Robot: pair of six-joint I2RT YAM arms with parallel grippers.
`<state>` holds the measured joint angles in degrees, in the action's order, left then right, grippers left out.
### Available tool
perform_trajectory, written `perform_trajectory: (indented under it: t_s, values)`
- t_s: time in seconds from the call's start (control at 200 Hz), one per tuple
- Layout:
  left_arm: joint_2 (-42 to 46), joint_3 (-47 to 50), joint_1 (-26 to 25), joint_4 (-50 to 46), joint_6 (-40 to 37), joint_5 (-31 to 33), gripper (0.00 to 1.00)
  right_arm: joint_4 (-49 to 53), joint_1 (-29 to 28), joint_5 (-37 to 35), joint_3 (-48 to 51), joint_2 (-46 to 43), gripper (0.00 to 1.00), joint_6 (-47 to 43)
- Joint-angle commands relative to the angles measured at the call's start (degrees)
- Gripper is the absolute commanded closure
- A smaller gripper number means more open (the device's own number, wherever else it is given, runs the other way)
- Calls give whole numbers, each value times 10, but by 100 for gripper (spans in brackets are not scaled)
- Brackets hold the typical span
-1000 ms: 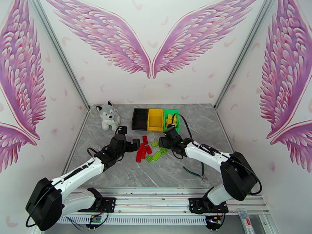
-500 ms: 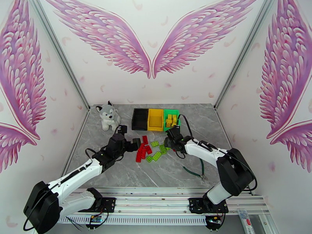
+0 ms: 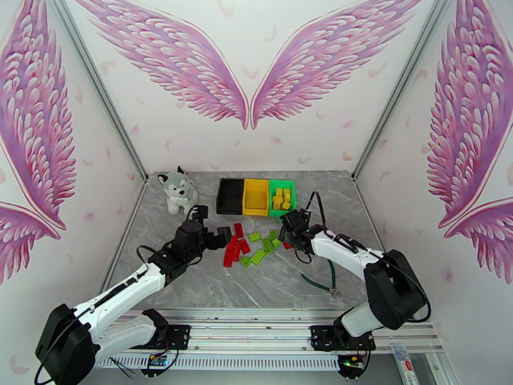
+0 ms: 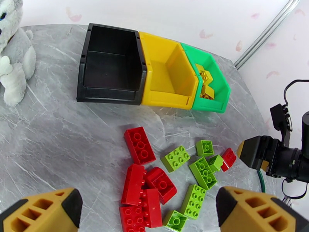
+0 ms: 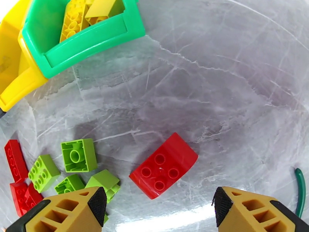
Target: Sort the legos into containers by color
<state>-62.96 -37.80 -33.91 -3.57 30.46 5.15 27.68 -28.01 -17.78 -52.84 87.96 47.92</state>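
Note:
Red and light green legos (image 3: 247,246) lie in a loose pile on the grey table. Behind them stand the containers: a black bin (image 3: 229,197), a yellow bin (image 3: 256,197), and a green bin (image 3: 282,182) holding yellow legos (image 3: 281,200). My left gripper (image 3: 218,237) hovers open at the pile's left edge, with red bricks (image 4: 140,142) and green bricks (image 4: 175,158) ahead of its fingers (image 4: 42,213). My right gripper (image 3: 290,231) is open at the pile's right edge. A curved red brick (image 5: 164,166) lies on the table just beyond its fingertips (image 5: 255,211), not held.
A plush husky (image 3: 177,190) sits at the back left beside the black bin. Green-handled pliers lie on the table right of the pile, one handle also seen at the frame edge. Bare marble (image 3: 192,277) spreads in front of the pile.
My right gripper has shifted right, off the green bin's front corner, uncovering the yellow legos inside, and its jaws have widened. The left gripper has barely moved.

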Motion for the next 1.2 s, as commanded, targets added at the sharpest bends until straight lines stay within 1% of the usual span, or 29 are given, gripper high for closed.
perform_trajectory:
  t_s: [0.0, 0.115, 0.22, 0.355, 0.595, 0.81, 0.995, 1.08, 1.195]
  values:
    - [1, -2, -4, -5, 1, -7, 3, -7, 6, 1, 1, 18, 21, 36]
    - [5, -3, -5, -9, -4, 2, 3, -15, 6, 12, -4, 41, 20, 51]
    - [7, -3, -5, -11, -6, 6, 3, -32, 6, 31, -4, 62, 16, 59]
    - [5, -3, -6, -11, -7, 6, 3, -45, 6, 42, -11, 89, 16, 65]
    - [-3, -5, -10, -8, -7, 3, 3, -44, 6, 15, -28, 110, 19, 61]
    - [-4, -6, -12, -8, -8, 6, 3, -27, 4, 13, -75, 160, 26, 44]
    - [-6, -6, -12, -9, -8, 10, 3, -10, -7, -4, -100, 179, 31, 31]
    - [-10, -6, -12, -9, -7, 13, 3, -3, -10, -8, -104, 188, 35, 26]
    - [-20, -9, -11, -12, -5, 21, 1, -4, -11, -13, -96, 192, 43, 24]
